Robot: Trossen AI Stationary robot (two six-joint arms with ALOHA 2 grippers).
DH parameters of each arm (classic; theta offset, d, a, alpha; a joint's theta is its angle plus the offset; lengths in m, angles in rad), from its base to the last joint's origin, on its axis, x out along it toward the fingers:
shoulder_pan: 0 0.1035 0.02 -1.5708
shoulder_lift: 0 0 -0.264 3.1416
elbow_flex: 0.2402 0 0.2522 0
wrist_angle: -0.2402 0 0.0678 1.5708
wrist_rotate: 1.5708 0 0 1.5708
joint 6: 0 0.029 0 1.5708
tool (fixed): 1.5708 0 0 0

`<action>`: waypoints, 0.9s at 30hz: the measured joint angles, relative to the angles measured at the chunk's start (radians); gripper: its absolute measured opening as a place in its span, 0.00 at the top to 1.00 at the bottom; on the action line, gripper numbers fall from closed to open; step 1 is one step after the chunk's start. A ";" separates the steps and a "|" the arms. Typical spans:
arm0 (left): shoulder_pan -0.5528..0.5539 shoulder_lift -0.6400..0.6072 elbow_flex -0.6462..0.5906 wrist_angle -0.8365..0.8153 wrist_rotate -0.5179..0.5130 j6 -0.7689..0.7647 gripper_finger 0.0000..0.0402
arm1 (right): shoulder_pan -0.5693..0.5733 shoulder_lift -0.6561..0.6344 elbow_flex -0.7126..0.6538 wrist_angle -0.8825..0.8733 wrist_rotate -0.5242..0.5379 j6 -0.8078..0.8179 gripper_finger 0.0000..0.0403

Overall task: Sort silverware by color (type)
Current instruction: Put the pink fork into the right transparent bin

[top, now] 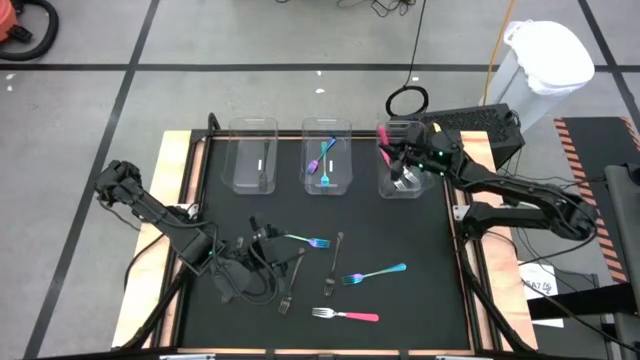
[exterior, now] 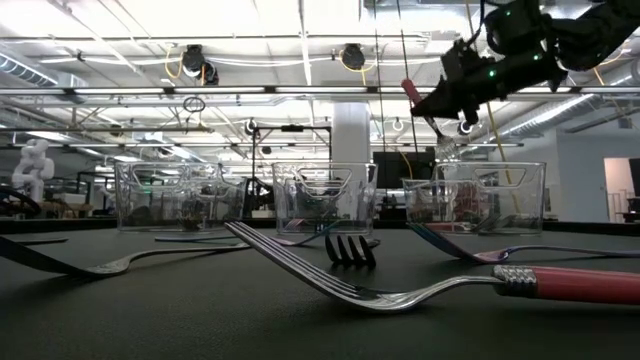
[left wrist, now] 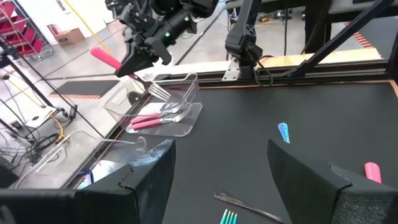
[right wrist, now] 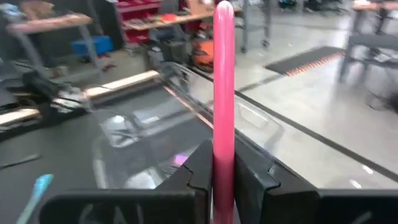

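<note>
My right gripper hangs over the right clear bin, shut on a pink-handled fork whose silver tines point down above the bin. More pink forks lie inside that bin. The middle bin holds blue/teal forks. On the mat lie two teal forks, two dark forks and a pink fork. My left gripper hovers open at the mat's left, beside the nearer teal fork, with nothing between its fingers. My right gripper pinches the fork's pink handle between its two fingers, toward the tine end of the handle. The fingers reach in roughly level from the table's right and lie across the fork. The fork is lifted clear and tilted, handle end up, tines down over the bin.
A third clear bin stands at the far left of the row. The three bins line the mat's far edge. A wooden frame borders the black mat. Cables lie by my left arm.
</note>
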 joint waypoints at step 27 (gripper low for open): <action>0.001 0.000 0.000 0.012 0.009 -0.014 0.36 | -0.057 0.032 -0.242 0.161 0.222 0.127 0.89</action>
